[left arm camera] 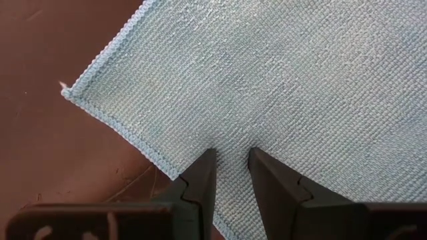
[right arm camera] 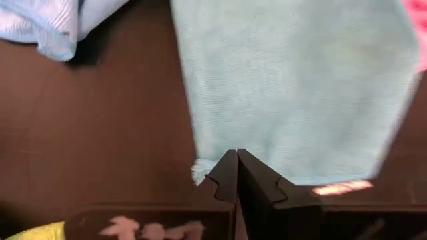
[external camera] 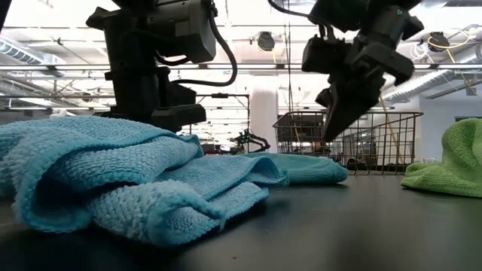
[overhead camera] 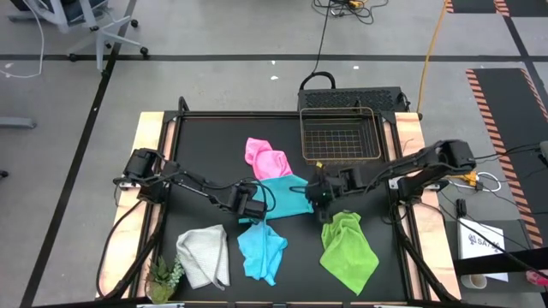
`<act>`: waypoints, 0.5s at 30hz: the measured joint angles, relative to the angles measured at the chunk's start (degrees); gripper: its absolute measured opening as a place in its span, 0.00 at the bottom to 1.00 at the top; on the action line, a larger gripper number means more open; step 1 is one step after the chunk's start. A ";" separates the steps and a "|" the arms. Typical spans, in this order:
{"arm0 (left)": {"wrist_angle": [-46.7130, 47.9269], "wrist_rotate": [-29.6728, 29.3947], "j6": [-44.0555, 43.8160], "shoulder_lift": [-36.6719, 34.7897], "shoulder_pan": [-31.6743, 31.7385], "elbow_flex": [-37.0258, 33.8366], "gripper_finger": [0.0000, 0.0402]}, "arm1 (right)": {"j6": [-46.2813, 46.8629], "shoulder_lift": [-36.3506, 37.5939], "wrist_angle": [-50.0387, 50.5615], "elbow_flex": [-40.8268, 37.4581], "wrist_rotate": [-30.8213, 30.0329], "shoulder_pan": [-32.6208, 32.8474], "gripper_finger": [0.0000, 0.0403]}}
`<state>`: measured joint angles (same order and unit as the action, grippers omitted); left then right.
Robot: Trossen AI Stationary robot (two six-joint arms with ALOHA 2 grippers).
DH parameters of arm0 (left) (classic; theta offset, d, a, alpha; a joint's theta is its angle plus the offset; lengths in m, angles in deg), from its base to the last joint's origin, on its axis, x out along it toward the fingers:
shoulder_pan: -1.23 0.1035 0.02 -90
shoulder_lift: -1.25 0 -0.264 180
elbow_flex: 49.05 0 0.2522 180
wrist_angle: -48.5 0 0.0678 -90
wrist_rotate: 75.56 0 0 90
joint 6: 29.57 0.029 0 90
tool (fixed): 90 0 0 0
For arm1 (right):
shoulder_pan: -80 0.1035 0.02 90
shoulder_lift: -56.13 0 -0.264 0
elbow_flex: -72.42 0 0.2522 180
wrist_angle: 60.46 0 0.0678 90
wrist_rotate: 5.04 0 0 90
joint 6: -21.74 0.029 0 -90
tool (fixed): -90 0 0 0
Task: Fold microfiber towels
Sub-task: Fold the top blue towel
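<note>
A light blue microfiber towel [overhead camera: 287,192] lies flat in the middle of the black table. My left gripper [left arm camera: 231,160] stands at its left side, pointing down, with cloth between its fingers. My right gripper [external camera: 335,129] is shut on nothing and hangs clear above the towel's right side [right arm camera: 293,87]. A pink towel [overhead camera: 267,158] lies crumpled just beyond it. Along the near side lie a white-grey towel [overhead camera: 204,255], a second light blue towel [overhead camera: 261,250] and a lime green one [overhead camera: 348,248], all crumpled. My left gripper comes at the towel from above, pointing steeply down, with a strip of cloth [left arm camera: 232,175] between its two fingertips, just inside the hemmed edge and a short way from a corner [left arm camera: 70,93]. The towel lies flat on the table around the fingers; one layer or several, I cannot tell.
A wire basket [overhead camera: 340,135] stands at the far side of the table, right of centre. A small green plant [overhead camera: 164,278] stands at the near left corner. The crumpled blue towel [external camera: 113,181] fills the near left of the low view.
</note>
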<state>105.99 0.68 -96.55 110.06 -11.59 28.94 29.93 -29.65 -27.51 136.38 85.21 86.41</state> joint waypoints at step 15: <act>0.04 0.15 -0.70 0.00 -0.02 0.00 0.24 | 0.83 -8.90 -7.40 0.00 0.02 1.95 0.00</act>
<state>106.03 0.84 -97.25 110.06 -11.61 28.94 30.76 -38.55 -34.91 136.38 85.23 88.36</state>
